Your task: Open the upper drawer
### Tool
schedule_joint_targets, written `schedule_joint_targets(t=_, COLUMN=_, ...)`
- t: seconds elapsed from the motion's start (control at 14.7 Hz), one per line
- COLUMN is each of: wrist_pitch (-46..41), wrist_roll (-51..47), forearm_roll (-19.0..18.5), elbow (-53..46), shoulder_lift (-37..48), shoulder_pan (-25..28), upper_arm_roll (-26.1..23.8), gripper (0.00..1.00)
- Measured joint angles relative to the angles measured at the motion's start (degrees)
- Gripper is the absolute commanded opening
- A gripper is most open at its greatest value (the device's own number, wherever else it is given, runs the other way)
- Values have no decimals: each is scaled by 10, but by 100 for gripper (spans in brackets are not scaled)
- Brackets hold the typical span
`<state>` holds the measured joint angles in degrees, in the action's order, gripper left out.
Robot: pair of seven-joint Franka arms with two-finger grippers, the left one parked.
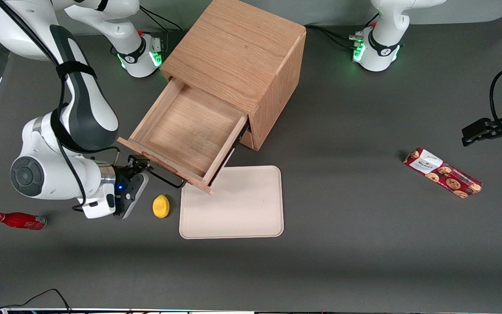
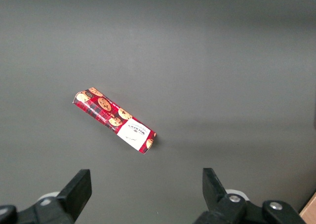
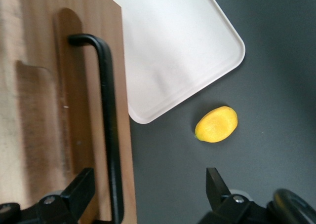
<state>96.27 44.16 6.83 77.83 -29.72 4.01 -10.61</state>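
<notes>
Front view
- Tray: flat, pale cream, rounded corners, matte; nearest the camera, lying on the dark grey worktop.
- Lemon: small, yellow, dimpled; just beside the tray, toward the working arm's end.
- Bottle: red, glossy, lying on its side, farther toward the working arm's end.
- Upper drawer: light oak, pulled well out of the boxy wooden cabinet; its shallow grained tray is bare and its front corner overhangs the cream tray.
- Handle: thin black bar on the drawer's front.
- End effector: at the handle's end, in front of the drawer.
- Cookie pack: long, red, printed with biscuits; toward the parked arm's end.

Left wrist view
- Cookie pack: lies alone on the grey surface.

Right wrist view
- End effector: fingers spread, one over the drawer's wood front, the other over the worktop; the handle runs between them, not pinched.
- Lemon: near the tray corner, apart from it.
</notes>
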Motion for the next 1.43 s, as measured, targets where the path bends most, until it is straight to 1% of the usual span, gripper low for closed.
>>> schedule_joint_targets(t=0.2, wrist_pitch=-57, wrist_roll=0, forearm_roll=0, elbow=-42, shoulder_lift=6, shoulder_pan=3, upper_arm_roll=-1, gripper=100)
schedule_joint_targets(t=0.34, wrist_pitch=-91, wrist_roll=-6, forearm_roll=0, elbow=-65, shoulder_lift=25, shoulder_pan=2, upper_arm_roll=0, gripper=100)
schedule_joint_targets(t=0.48, wrist_pitch=-122, wrist_roll=-37, forearm_roll=0, elbow=-72, shoulder_lift=58, shoulder_pan=2, upper_arm_roll=11, gripper=100)
schedule_joint_targets(t=0.68, wrist_pitch=-174, wrist_roll=-109, forearm_roll=0, elbow=-66, shoulder_lift=121, shoulder_pan=0, upper_arm_roll=42, gripper=100)
schedule_joint_targets(t=0.82, wrist_pitch=-197, wrist_roll=-189, forearm_roll=-6, elbow=-27, shoulder_lift=179, shoulder_pan=-1, upper_arm_roll=56, gripper=100)
schedule_joint_targets(t=1.02, wrist_pitch=-199, wrist_roll=-329, forearm_roll=-43, elbow=114, shoulder_lift=295, shoulder_pan=0, upper_arm_roll=71, gripper=100)
schedule_joint_targets(t=1.09, wrist_pitch=-198, wrist_roll=-358, forearm_roll=-59, elbow=159, shoulder_lift=333, shoulder_pan=0, upper_arm_roll=73, gripper=100)
schedule_joint_targets(t=1.22, wrist_pitch=-198, wrist_roll=-382, forearm_roll=-83, elbow=215, shoulder_lift=391, shoulder_pan=0, upper_arm_roll=83, gripper=100)
schedule_joint_targets(t=1.43, wrist_pitch=-188, wrist_roll=-383, forearm_roll=-86, elbow=220, shoulder_lift=407, shoulder_pan=0, upper_arm_roll=105, gripper=100)
